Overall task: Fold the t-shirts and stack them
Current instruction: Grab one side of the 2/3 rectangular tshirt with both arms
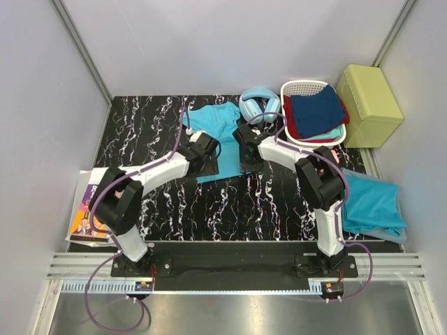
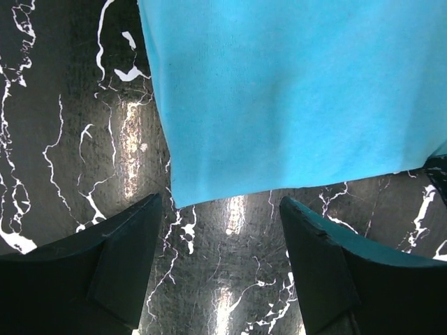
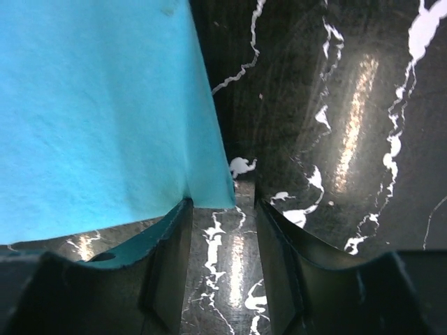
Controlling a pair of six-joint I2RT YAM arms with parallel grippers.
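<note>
The shirt (image 1: 218,139) lies flat at the back-middle of the table (image 1: 265,202), with the left gripper (image 2: 220,209) spread wide before one hem corner and the right gripper (image 3: 223,206) narrowly parted at the other, likely so both can lift the hem evenly.

My left arm (image 1: 157,169) and right arm (image 1: 283,151) wore white shells, black joints, looping purple cables (image 1: 87,296); fingers (image 2: 112,258) looked dark teal.

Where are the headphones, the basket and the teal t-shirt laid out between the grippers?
headphones (image 1: 250,110): top external view, on an earcup.
basket (image 1: 306,84): top external view, on the far rim.
teal t-shirt (image 1: 216,120): top external view, on the upper body.
</note>
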